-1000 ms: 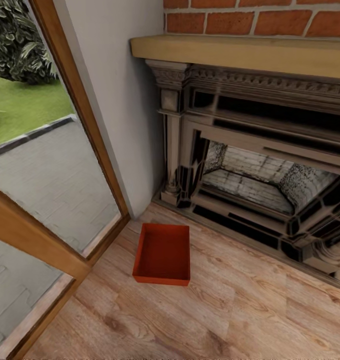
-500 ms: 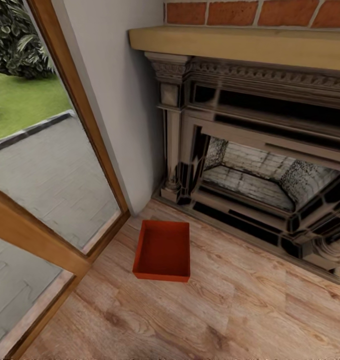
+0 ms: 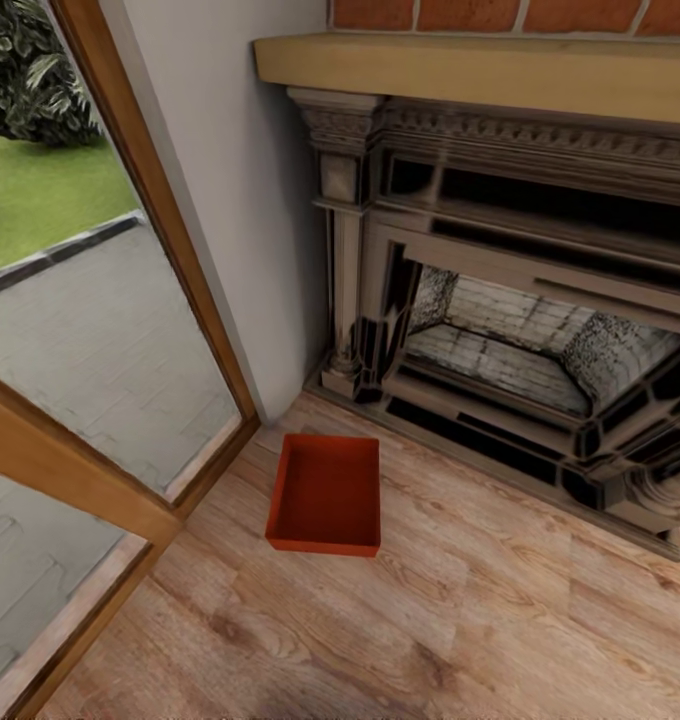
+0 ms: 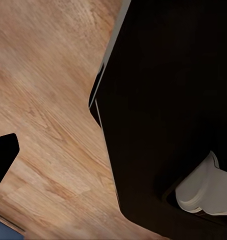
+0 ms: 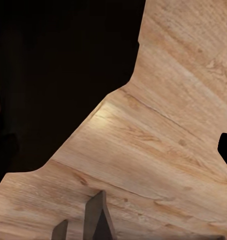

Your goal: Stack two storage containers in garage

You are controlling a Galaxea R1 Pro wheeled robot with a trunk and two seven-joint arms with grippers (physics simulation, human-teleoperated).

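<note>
**One bin on living-room floor by fireplace**

Glass door (image 3: pixel 90 330) at 9 o'clock. Orange-red storage container (image 3: pixel 326 494) sits empty on the wood plank floor (image 3: pixel 460 620), centre, just below the wall corner. Fireplace (image 3: pixel 520 320) at 2 o'clock. Left and right fingers: cannot tell open or closed.

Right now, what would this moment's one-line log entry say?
place: living room | storage container: empty, on wood floor between glass door and fireplace | held: nothing seen
</note>
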